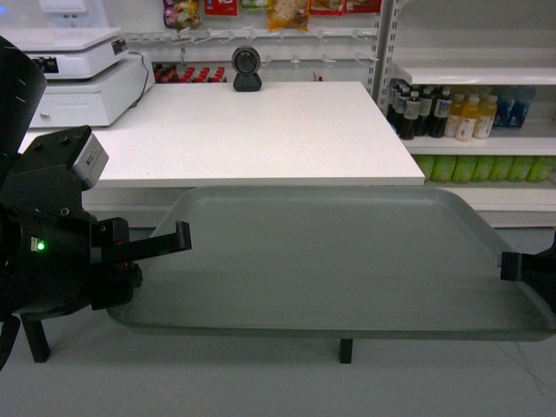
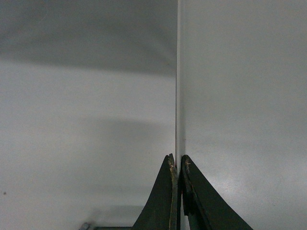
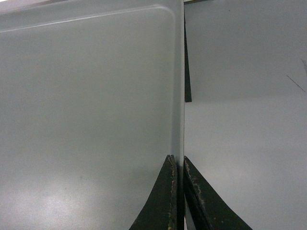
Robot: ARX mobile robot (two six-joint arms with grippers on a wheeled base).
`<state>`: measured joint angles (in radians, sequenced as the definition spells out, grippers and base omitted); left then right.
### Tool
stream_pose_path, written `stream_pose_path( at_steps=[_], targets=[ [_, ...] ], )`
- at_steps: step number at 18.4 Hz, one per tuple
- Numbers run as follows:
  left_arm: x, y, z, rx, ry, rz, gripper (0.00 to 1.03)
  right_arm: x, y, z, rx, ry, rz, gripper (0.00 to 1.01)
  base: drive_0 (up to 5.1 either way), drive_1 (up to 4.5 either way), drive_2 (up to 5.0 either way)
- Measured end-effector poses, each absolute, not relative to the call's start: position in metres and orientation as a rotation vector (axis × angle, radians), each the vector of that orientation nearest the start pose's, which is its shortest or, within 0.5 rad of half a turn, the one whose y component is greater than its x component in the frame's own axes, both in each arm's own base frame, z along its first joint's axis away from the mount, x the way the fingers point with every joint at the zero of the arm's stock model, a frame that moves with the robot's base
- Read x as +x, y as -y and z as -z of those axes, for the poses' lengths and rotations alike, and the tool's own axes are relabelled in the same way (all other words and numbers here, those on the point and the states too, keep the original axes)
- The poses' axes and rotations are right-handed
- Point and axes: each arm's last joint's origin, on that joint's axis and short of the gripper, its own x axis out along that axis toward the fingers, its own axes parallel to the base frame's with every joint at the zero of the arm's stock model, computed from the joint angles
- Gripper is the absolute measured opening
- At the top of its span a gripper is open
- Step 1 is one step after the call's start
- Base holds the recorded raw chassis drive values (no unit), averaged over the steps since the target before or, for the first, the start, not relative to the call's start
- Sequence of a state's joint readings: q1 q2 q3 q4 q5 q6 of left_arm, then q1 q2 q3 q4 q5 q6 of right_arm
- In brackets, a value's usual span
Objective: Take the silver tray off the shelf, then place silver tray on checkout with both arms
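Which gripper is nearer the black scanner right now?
Left. The left gripper clamps the silver tray below-left of the scanner; the right gripper clamps the far right edge, farther off.

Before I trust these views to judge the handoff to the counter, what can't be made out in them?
- Right gripper: head view's right edge cuts it; only one fingertip shows.
- Silver tray underside and what lies below: hidden by the tray itself.
- Left gripper: left wrist view shows only the fingertips pinching the rim edge-on.
- Bottle labels on the shelves: too small.
- Checkout near edge: partly behind the tray.
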<state>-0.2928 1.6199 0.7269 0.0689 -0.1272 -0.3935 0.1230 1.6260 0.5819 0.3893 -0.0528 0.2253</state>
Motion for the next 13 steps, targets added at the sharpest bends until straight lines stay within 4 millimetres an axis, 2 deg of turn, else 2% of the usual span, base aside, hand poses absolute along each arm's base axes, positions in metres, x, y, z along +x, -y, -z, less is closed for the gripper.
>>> stream_pose_path(
  at_steps=[11, 13],
  targets=[
    [0.2873, 0.0828, -0.1431, -0.2, -0.822, -0.003, 0.03, 0.2838, -0.0361, -0.1263, 0.194, -0.674, -0.093, 0.02, 0.2, 4.03, -3.7],
    [0.2875, 0.083, -0.1434, -0.201, -0.82, -0.002, 0.03, 0.2841, -0.0349, -0.1266, 0.196, -0.671, -0.09, 0.02, -2.6, 5.07, -2.2]
  ],
)
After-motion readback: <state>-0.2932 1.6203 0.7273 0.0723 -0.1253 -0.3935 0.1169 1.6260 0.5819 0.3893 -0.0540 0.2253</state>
